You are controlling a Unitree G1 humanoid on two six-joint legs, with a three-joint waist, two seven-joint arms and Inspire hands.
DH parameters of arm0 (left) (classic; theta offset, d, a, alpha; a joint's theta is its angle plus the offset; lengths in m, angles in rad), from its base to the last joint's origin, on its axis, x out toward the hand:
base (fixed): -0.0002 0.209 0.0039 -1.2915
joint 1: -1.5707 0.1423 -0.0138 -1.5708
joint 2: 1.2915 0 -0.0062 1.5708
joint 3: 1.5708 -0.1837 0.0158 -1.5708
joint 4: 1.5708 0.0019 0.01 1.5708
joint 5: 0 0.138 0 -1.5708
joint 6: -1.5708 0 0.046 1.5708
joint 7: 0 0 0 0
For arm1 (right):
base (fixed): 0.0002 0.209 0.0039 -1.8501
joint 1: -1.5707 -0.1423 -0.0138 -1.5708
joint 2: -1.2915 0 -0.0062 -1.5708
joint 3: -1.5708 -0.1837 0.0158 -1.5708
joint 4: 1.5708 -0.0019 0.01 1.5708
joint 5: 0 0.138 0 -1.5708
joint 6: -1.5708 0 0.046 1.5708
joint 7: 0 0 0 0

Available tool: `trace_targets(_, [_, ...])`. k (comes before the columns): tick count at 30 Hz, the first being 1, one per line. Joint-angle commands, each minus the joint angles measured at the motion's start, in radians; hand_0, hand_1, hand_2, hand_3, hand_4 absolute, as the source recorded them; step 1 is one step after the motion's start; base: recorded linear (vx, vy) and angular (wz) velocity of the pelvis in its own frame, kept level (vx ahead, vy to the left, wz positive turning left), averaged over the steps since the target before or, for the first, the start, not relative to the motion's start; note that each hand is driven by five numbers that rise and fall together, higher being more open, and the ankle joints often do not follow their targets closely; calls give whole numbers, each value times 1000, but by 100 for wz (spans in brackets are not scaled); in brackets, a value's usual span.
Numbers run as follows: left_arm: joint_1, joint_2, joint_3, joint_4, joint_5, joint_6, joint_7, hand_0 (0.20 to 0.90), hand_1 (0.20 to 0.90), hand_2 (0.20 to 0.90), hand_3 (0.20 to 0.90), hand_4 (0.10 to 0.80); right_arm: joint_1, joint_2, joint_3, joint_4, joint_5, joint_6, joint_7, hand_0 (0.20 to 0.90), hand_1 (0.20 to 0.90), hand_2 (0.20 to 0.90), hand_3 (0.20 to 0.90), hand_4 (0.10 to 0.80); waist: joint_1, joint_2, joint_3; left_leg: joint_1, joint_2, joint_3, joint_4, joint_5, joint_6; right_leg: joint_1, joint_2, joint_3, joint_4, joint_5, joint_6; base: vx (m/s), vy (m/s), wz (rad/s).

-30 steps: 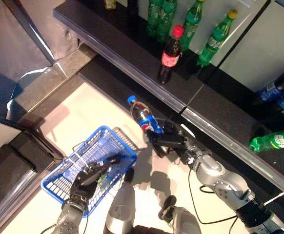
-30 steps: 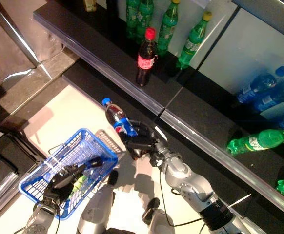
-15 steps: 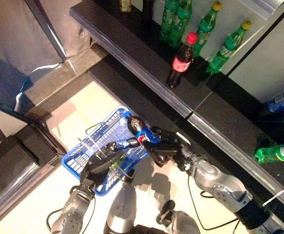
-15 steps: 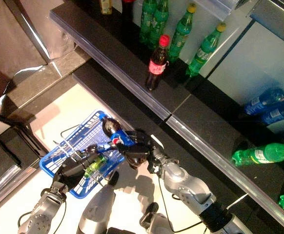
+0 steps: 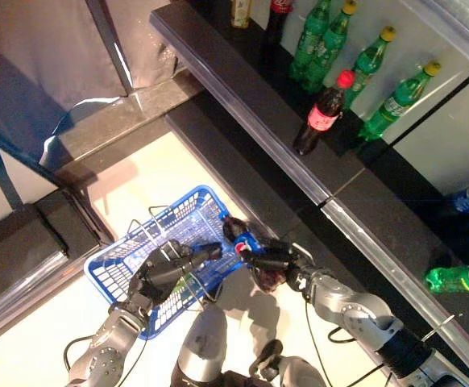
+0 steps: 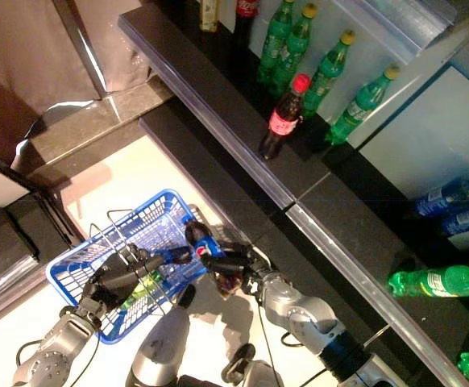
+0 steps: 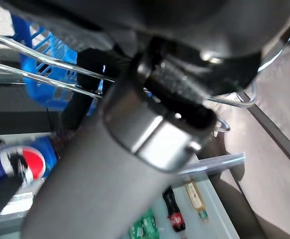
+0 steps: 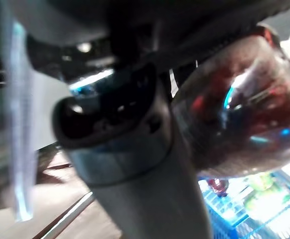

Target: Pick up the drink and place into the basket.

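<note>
The right hand (image 5: 276, 264), fingers clenched around the cola bottle (image 5: 249, 256), holds it tilted at the right-hand rim of the blue basket (image 5: 115, 258), which contains a green item (image 6: 142, 285), while the left hand (image 5: 162, 270) grips the basket's wire handle (image 5: 155, 239) beside the black counter (image 5: 251, 105).

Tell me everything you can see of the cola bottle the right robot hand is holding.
The cola bottle is clear plastic with dark drink and a blue, red and white label. It lies tilted, neck end at the right-hand rim of the blue basket, base toward the arm. The right robot hand is curled round its lower body. The left robot hand grips the basket's wire handles, fingertips close by.
</note>
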Motion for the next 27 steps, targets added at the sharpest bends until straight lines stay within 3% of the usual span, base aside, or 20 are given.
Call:
trace_targets(1, [-130, 28, -18, -430, -60, -130, -315, 300, 300, 300, 200, 100, -106, 72, 66, -41, 105, -89, 7, 300, 300, 300, 200, 100, -17, -7, -230, -8, -23, -47, 56, -26, -4, 4, 54, 6, 25, 38, -68, 42, 8, 7])
trace_targets(15, [-154, 69, -60, -502, -49, -16, -401, 300, 300, 300, 200, 100, -133, 140, 115, 41, 197, -40, -18, 300, 300, 300, 200, 100, 22, -17, -234, -9, -38, -70, 62, -25, -3, 23, 55, -2, 20, 42, -63, 41, 10, 7])
trace_targets(27, [-144, 132, -57, -525, -14, 50, -572, 300, 300, 300, 200, 100, -196, 184, 94, 217, 241, 23, -68, 300, 300, 300, 200, 100, 57, -30, -231, -19, -42, -76, 70, -23, 2, 35, 58, -11, 11, 53, -58, 27, 1, 4])
